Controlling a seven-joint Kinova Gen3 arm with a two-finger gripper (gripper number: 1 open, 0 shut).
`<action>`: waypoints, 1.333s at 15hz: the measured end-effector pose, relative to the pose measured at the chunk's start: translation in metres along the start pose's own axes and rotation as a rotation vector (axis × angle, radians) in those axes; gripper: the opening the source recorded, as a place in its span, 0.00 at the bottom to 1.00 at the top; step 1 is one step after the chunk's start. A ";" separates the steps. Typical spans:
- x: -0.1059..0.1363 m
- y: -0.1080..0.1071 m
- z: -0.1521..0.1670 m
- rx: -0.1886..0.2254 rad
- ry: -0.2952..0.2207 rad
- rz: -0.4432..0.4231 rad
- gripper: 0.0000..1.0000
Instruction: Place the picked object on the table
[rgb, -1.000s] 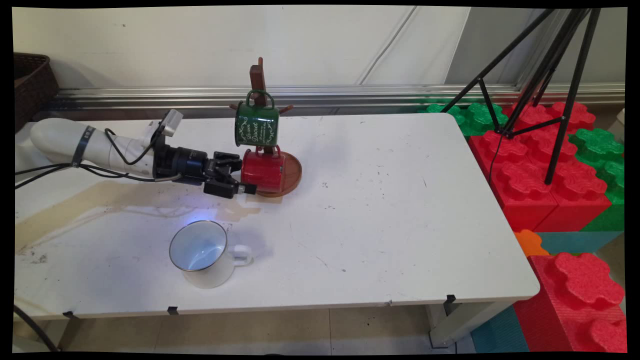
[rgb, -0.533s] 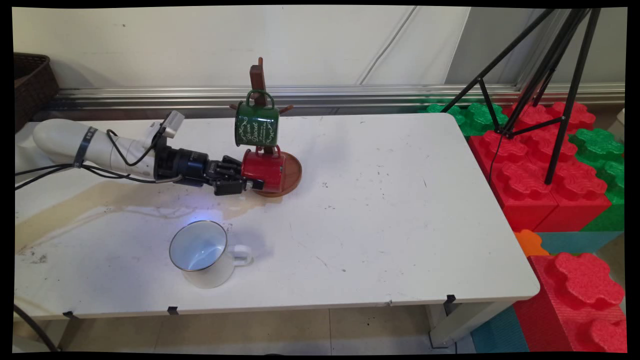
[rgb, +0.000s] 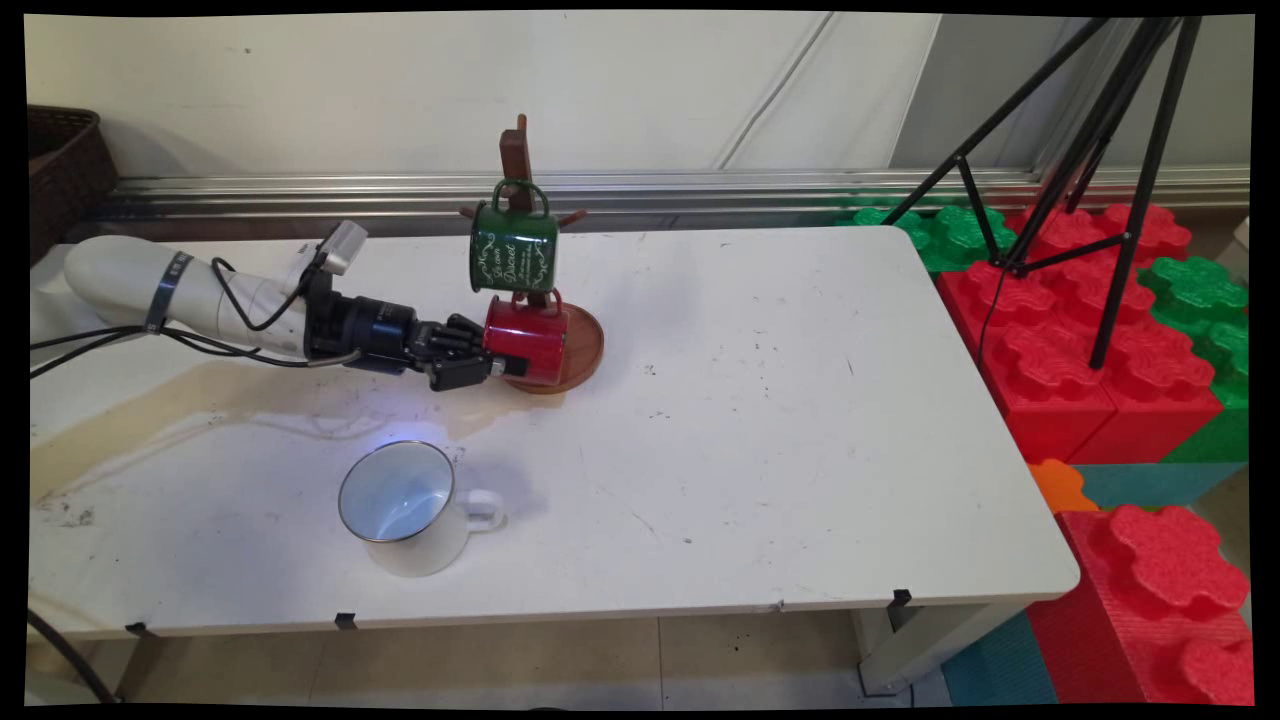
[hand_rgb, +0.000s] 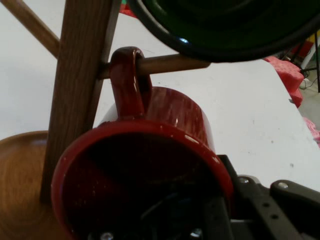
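A red mug (rgb: 530, 338) hangs by its handle (hand_rgb: 131, 75) on a low peg (hand_rgb: 170, 64) of the wooden mug tree (rgb: 517, 150), its mouth turned toward my hand. My gripper (rgb: 500, 366) is shut on the red mug's rim, one finger inside the mouth and one outside along the wall (hand_rgb: 220, 210). A green mug (rgb: 513, 250) hangs on a higher peg just above it and fills the top of the hand view (hand_rgb: 225, 25). The tree's round wooden base (rgb: 585, 345) lies under the red mug. A white mug (rgb: 405, 508) stands upright nearer the table's front.
A brownish stain (rgb: 200, 395) runs across the table's left part under the arm. A dark basket (rgb: 60, 170) sits at the far left. A black tripod (rgb: 1100, 150) and red and green foam blocks (rgb: 1090, 330) stand off the table's right side.
The gripper moved right to the red mug and its fingers went from spread to shut on the rim. Over the last half second nothing visibly shifted.
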 end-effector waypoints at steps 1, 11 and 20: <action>0.001 0.001 0.000 -0.002 0.002 -0.001 0.00; 0.006 0.015 -0.004 -0.072 0.003 0.017 0.00; 0.003 0.031 -0.017 -0.124 -0.035 0.053 0.00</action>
